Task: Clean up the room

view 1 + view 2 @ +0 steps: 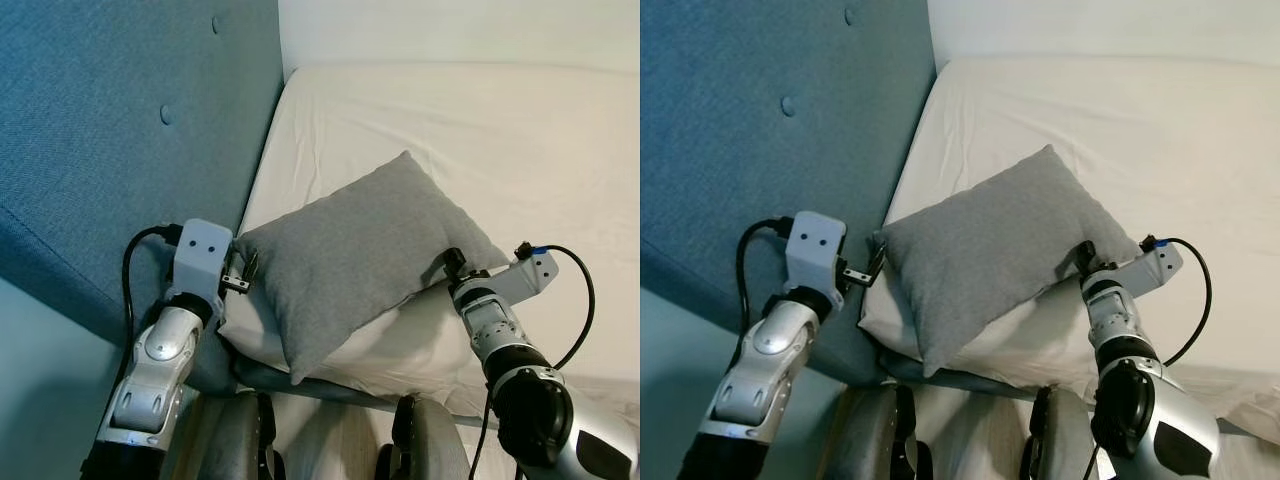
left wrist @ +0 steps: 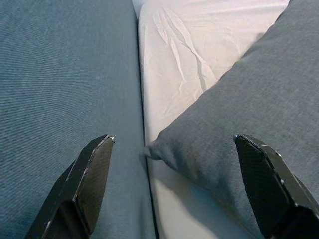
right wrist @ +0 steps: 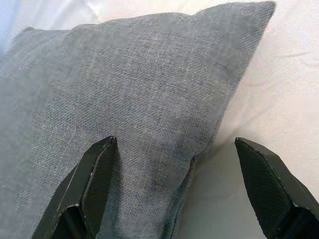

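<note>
Pillow (image 1: 365, 262) lies on the bed (image 1: 520, 130), a corner between each gripper's 2 spread fingers, left gripper (image 2: 174, 189) and right gripper (image 3: 177, 191). Pillow is still to be gripped and moved; next, move the right gripper further onto its edge and close it.

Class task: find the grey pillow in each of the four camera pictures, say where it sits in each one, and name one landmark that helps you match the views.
Left eye view: grey pillow at centre, between both arms.
Right eye view: pillow at centre, on the white sheet.
Left wrist view: pillow on the right side, its corner between the open left hand.
Right wrist view: pillow spans most of the picture, its edge between the open right hand.
Shared landmark: the white sheet.
</note>
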### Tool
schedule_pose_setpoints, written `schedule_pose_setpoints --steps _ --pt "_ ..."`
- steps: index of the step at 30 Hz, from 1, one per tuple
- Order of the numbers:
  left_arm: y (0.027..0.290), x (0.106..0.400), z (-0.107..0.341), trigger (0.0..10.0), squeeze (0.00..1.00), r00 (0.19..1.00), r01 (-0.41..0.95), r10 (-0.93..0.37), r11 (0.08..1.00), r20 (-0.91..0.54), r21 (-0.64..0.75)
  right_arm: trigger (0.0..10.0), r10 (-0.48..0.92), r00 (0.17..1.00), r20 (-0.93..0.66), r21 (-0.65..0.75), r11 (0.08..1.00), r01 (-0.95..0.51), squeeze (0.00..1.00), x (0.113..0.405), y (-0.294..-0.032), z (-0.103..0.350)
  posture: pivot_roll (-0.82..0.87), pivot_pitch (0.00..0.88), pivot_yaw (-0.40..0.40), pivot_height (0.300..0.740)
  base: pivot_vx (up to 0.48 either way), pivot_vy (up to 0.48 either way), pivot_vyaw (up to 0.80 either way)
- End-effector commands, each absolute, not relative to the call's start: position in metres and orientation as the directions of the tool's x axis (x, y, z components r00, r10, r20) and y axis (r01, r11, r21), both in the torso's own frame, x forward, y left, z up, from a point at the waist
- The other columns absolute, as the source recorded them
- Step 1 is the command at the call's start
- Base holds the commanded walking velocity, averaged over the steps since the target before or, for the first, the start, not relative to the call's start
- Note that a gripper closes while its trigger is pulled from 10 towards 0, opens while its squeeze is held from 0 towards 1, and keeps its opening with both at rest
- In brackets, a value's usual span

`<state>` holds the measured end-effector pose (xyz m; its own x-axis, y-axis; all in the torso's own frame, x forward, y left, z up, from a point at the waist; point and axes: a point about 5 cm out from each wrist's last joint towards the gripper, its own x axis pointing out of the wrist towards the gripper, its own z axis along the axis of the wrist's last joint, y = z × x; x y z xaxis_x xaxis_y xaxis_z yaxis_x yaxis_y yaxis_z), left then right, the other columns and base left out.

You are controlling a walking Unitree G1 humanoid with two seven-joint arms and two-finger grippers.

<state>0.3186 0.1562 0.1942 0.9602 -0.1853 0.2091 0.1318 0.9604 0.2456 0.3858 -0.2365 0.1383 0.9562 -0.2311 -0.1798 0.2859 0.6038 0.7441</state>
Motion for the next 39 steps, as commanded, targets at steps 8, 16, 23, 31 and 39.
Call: schedule_pose_setpoints --steps 8,16,23,31,39 --pt "0.170 0.318 0.199 10.0 0.00 0.963 0.087 -0.157 0.949 0.217 0.303 10.0 -0.069 0.988 -0.137 0.754 0.639 0.149 0.00 0.392 -0.204 0.138 0.30 0.404 0.064 0.596 0.000 0.000 0.00" --pt "0.170 0.320 0.202 10.0 0.00 0.961 0.084 -0.161 0.945 0.225 0.316 10.0 -0.022 0.995 -0.095 0.771 0.630 0.088 0.00 0.396 -0.194 0.144 0.30 0.400 0.064 0.596 0.000 0.000 0.00" --pt "0.170 0.321 0.203 10.0 0.00 0.960 0.082 -0.161 0.944 0.229 0.319 0.0 -0.016 0.995 -0.102 0.776 0.624 0.090 0.00 0.395 -0.191 0.141 0.30 0.392 0.062 0.596 0.000 0.000 0.00" --pt "0.171 0.322 0.204 10.0 0.00 0.960 0.086 -0.164 0.944 0.228 0.317 0.0 -0.040 0.993 -0.111 0.765 0.634 0.111 0.00 0.394 -0.198 0.141 0.30 0.383 0.063 0.596 0.000 0.000 0.00" --pt "0.155 0.318 0.174 10.0 0.00 0.963 0.243 -0.263 0.942 0.057 0.233 0.0 -0.042 0.994 -0.105 0.738 0.667 0.106 0.00 0.395 -0.202 0.145 0.29 0.384 0.057 0.596 0.000 0.000 0.00"
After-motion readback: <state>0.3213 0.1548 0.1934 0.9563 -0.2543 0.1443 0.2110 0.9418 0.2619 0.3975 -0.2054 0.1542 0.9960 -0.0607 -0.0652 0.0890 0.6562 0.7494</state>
